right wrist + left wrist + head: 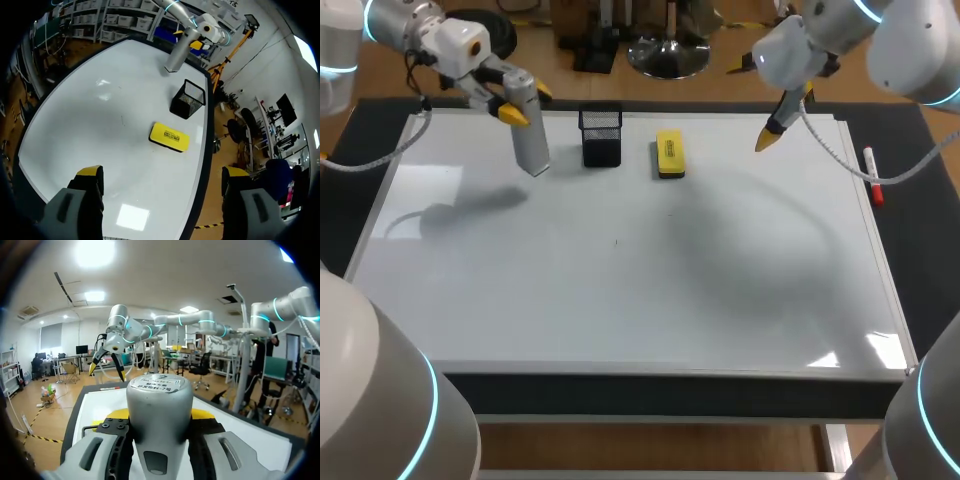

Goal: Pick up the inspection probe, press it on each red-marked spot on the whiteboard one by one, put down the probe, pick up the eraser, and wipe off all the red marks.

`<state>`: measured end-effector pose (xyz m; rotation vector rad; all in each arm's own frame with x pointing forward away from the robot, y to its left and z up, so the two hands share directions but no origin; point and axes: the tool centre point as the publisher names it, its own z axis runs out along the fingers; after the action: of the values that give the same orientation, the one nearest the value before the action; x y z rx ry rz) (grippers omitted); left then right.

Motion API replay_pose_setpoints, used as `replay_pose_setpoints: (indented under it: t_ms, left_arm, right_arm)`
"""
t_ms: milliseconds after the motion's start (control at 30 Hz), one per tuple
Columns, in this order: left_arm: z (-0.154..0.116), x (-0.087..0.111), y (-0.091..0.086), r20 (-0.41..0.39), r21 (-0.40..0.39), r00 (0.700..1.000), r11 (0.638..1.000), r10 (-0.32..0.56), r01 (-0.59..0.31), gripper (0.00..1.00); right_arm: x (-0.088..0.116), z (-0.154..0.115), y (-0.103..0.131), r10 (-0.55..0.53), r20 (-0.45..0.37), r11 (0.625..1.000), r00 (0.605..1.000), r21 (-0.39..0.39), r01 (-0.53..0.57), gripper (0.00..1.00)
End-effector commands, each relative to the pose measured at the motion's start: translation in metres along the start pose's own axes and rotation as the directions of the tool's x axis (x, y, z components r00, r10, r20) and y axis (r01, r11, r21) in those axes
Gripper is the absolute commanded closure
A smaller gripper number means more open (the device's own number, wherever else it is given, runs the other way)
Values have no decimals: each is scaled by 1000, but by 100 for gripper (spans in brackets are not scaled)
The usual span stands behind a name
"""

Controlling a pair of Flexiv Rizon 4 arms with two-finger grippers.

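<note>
Left gripper (528,104) tight around the probe (531,140) — right gripper (786,116) aloft, tilted, wide open.

Labels on probe (159,410) and eraser (169,137) (print unreadable).

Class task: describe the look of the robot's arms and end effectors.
The left arm and right arm are rounded silver-white tubes with glowing cyan joint rings. The left end effector and right end effector have grey fingers with yellow tips. A grey cable trails from each wrist.
</note>
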<state>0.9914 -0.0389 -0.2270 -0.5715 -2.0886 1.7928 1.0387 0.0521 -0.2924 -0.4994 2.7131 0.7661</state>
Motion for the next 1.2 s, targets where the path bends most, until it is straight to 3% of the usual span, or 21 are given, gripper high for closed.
replay_pose_setpoints:
  t_ms: [33, 733, 1200]
  left_arm:
    - [13, 3, -15, 63, -35, 998, 999, -3, 5, 100]
    - [14, -35, -58, 293, -48, 956, 998, -33, 49, 100]
    - [18, -70, -74, 474, -21, 878, 997, -57, 76, 100]
  right_arm:
    - [-1, 0, 0, -2, -4, 1000, 1000, 2, 2, 0]
    - [-1, 0, 0, -2, -4, 1000, 1000, 2, 2, 0]
    - [-1, 0, 0, -2, -4, 1000, 1000, 2, 2, 0]
